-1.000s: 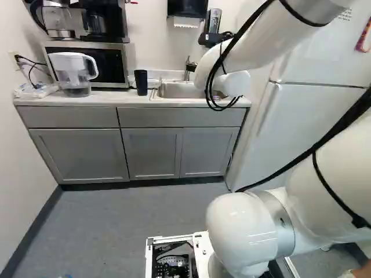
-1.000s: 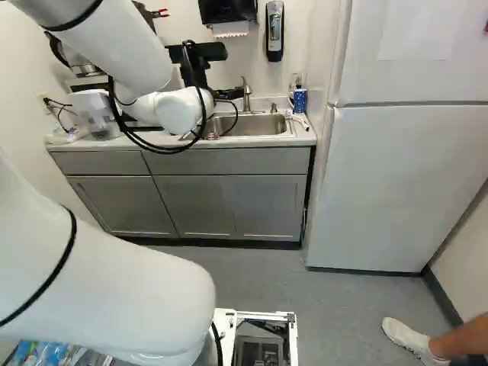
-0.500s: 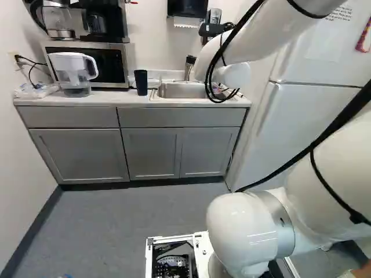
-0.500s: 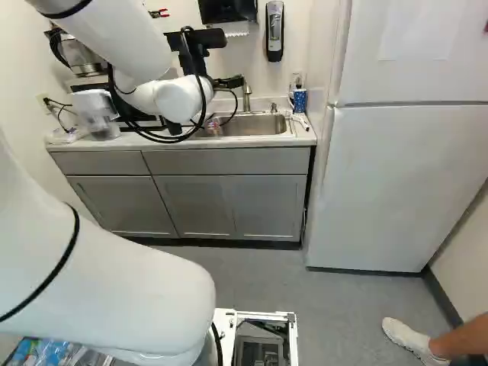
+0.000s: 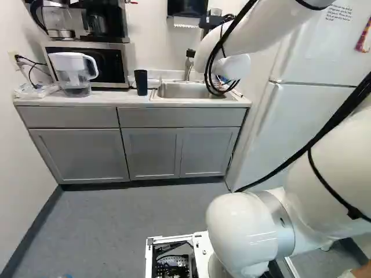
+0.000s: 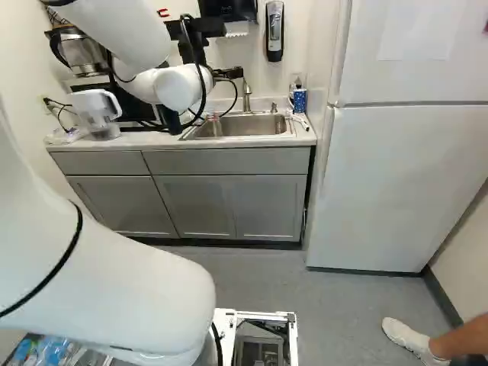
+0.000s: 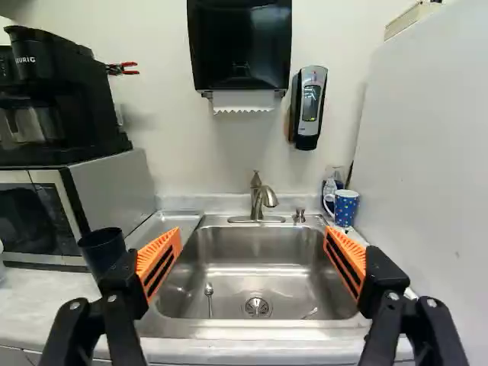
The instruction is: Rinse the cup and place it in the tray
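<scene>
Pale countertop (image 5: 113, 100) holds a dark, tapered cup (image 5: 141, 83) (silver-black microwave (image 5: 107, 65) beside), long axis vertical, mouth upward; black two-fingered gripper (image 6: 227, 74) spreads wide.

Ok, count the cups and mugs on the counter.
2: a dark cup between microwave and sink, a dotted mug between sink and fridge. Others may be hidden.

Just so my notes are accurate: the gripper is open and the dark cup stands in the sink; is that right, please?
Not quite: the dark cup stands on the counter, between the microwave and the sink, as the left base view shows. The gripper is open.
</scene>
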Controlling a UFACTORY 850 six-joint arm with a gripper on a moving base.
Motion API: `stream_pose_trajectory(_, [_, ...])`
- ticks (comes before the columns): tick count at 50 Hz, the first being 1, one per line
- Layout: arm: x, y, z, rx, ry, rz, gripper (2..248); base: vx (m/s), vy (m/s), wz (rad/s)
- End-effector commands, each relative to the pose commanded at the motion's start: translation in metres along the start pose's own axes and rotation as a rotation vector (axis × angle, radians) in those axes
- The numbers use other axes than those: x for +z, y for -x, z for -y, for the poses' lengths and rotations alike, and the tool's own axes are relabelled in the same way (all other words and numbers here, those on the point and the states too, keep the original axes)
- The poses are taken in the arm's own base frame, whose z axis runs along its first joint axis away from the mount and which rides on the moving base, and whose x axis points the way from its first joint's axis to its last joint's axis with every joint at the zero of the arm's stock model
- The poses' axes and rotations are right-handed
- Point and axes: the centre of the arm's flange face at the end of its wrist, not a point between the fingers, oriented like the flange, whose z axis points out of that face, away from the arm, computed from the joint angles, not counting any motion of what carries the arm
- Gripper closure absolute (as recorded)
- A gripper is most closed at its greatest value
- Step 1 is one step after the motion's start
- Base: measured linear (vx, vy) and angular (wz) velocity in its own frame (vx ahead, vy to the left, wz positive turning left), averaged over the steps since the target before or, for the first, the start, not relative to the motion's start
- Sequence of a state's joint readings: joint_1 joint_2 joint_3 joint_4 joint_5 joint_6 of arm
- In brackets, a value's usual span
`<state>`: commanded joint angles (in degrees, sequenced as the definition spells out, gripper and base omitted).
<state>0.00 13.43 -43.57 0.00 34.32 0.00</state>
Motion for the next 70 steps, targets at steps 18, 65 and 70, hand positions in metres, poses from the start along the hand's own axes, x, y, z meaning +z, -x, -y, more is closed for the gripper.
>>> stream_pose_trajectory(18, [0.009,-0.015,0.0,0.0,0.0,0.017,3,0.0,0.0,0.0])
stream_pose_trajectory(65, [0.025,-0.041,0.0,0.0,0.0,0.092,3,0.0,0.0,0.0])
stream_pose_trajectory(70, [0.025,-0.041,0.0,0.0,0.0,0.092,3,0.0,0.0,0.0])
